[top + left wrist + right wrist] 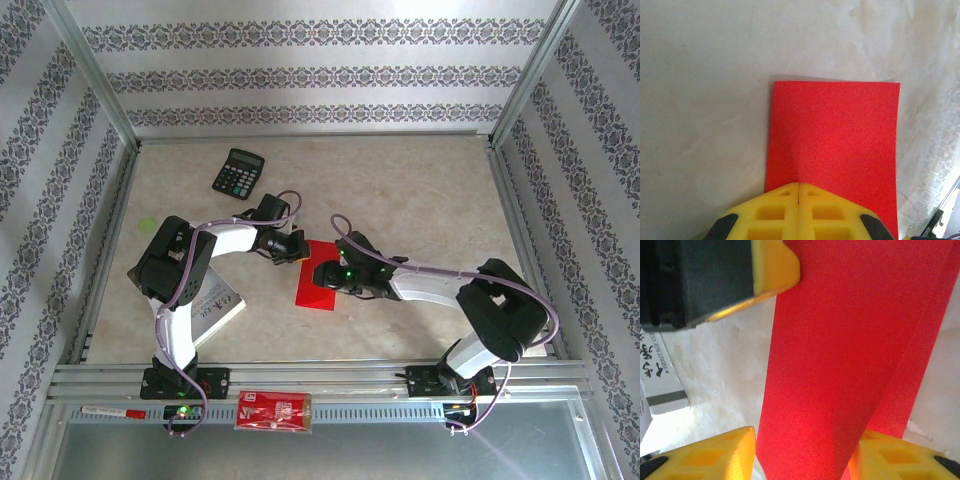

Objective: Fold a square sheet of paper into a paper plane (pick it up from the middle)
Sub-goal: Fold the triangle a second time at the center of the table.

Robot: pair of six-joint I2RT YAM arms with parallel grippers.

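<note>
The square sheet of paper (316,291) is bright red and lies at the table's middle, showing as a folded rectangle (835,135). My left gripper (294,248) is shut, and its yellow fingertips (798,186) rest on the sheet by its left edge. My right gripper (323,272) stands over the sheet from the right. In the right wrist view its yellow fingers (715,455) are apart, with a raised flap of the red paper (840,355) running between them and a small gap on the left side. The left gripper's finger (775,265) shows at the top of that view.
A black calculator (238,173) lies at the back left. A white printed booklet (218,308) sits under the left arm and shows again as a booklet corner (655,380). A red printed packet (274,411) rests on the front rail. Metal frame rails border the table.
</note>
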